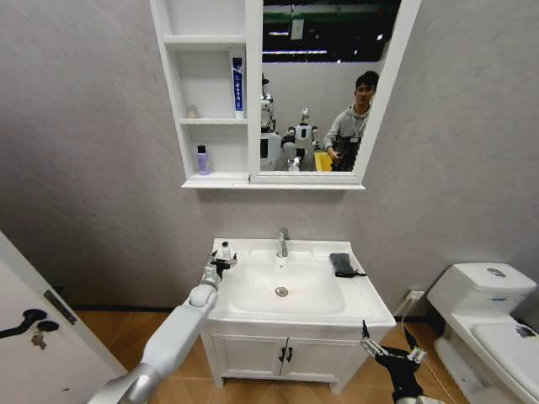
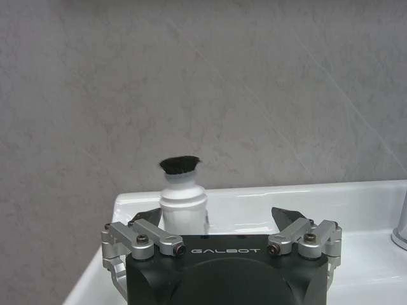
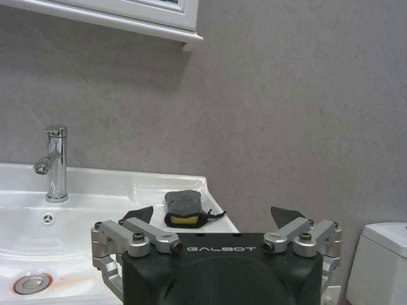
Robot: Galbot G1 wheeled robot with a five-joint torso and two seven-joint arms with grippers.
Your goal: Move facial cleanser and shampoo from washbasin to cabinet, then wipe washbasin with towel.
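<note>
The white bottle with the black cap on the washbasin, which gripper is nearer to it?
Left. The left gripper is right at the bottle; the right gripper hangs beyond the washbasin's opposite front corner.

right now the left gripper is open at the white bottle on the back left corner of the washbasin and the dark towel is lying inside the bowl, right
Not quite. The towel is not in the bowl; the head view shows it on the washbasin rim, back right, beside the faucet. The rest holds: the left gripper is open at the white bottle on the back left corner.

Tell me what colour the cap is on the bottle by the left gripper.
Black, on a white bottle; clearest in the left wrist view, ahead of the left gripper.
</note>
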